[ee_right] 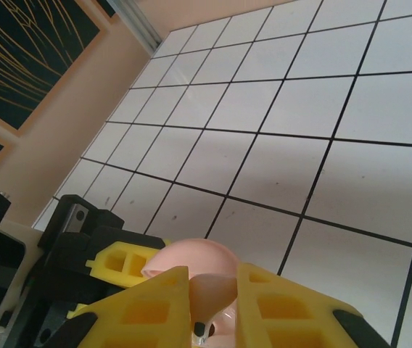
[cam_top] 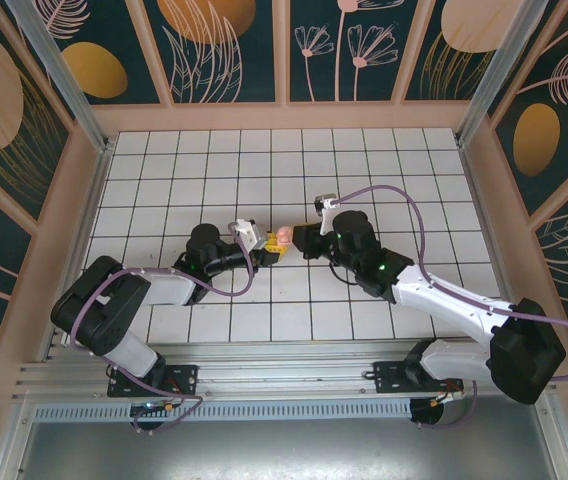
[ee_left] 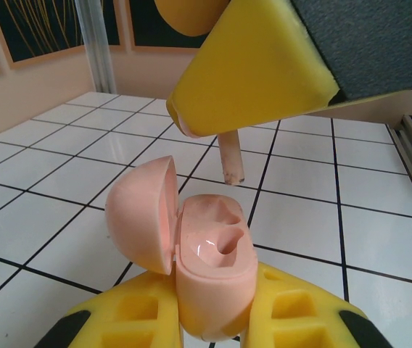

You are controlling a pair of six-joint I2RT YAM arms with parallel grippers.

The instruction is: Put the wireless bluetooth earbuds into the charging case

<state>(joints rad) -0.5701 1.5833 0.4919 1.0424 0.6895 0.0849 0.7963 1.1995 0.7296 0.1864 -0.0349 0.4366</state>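
Found the charging case [ee_left: 213, 275] clamped between the yellow fingers [ee_left: 137, 312] of the left pincer [ee_left: 213, 322], opening upward, over the middle of the worktop [ee_left: 61, 217]. Noted the lid [ee_left: 142, 214] standing open on its hinge beside the case, at left in the left wrist view, leaving the pinkish hollows [ee_left: 224, 243] exposed and apparently empty. Found the right pincer [cam_top: 294, 240] closed on one earbud [ee_left: 230, 156], above the case and slightly beyond it, with only the pale stem protruding below the yellow fingertip [ee_left: 249, 80]. Recorded the stem as near vertical, tip down, apart from the case and pointing just behind the far rim of the hollows rather than into them. From overhead, placed the two pincers head to head across the case, the left one on the left arm's side and the right one on the right arm's side, both close against it. Judged the coming move to turn on that single offset: stem axis roughly parallel to the socket axis, thus calling for a short shift back toward the case's hollows, then a straight descent. Rated the right arm as the one to move and the left as fixture only. Flagged a risk of the stem catching the case's rim or the open lid on the way down.
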